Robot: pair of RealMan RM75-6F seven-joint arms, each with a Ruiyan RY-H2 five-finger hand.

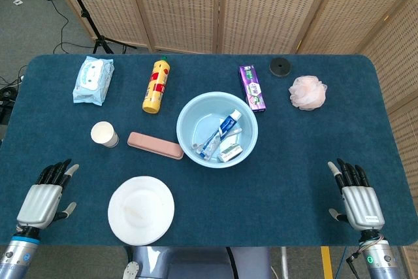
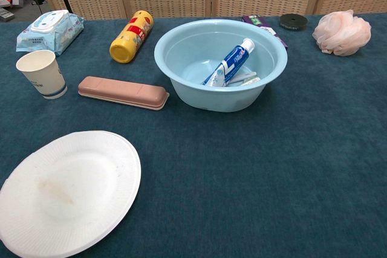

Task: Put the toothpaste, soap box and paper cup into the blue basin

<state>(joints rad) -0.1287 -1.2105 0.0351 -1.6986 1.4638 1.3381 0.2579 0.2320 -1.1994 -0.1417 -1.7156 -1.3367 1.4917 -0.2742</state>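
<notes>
The blue basin (image 1: 189, 140) (image 2: 175, 83) stands mid-table with the blue and white toothpaste (image 1: 225, 126) (image 2: 231, 60) lying inside it beside other small items. The pink soap box (image 1: 155, 145) (image 2: 123, 92) lies just left of the basin. Further left the white paper cup (image 1: 104, 134) (image 2: 41, 74) stands upright. My left hand (image 1: 44, 195) hovers open at the table's front left edge, well short of the cup. My right hand (image 1: 356, 197) is open at the front right edge, far from the basin. Neither hand shows in the chest view.
A white paper plate (image 1: 141, 210) (image 2: 63, 191) lies at the front left. At the back are a wipes pack (image 1: 93, 80), a yellow bottle (image 1: 155, 85), a purple package (image 1: 251, 87), a black disc (image 1: 280, 66) and a pink bath sponge (image 1: 307, 92).
</notes>
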